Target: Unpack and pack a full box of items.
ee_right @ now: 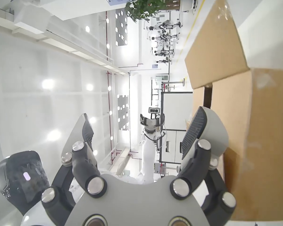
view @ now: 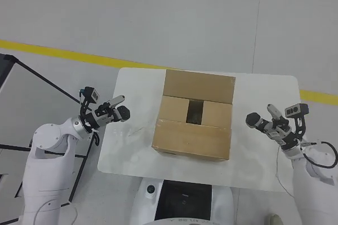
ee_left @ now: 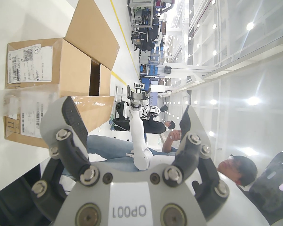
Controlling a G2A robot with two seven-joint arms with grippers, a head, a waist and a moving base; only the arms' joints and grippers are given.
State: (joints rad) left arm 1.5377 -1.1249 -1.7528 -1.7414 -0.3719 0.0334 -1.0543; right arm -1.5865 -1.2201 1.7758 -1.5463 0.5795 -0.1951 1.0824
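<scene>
One white rounded desk [view: 129, 152] carries a brown cardboard box [view: 191, 140] at its middle, its far flap raised and its side flaps leaving a dark gap. The left gripper [view: 122, 107] and right gripper [view: 261, 114] flank it, both spread apart and empty. Unpacking seems not yet begun; the next move calls for folding the side flaps outward.

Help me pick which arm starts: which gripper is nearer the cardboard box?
Right. The right gripper sits open just off one side of the cardboard box; the left gripper, also open, sits off the opposite side with a wider strip of table between.
</scene>
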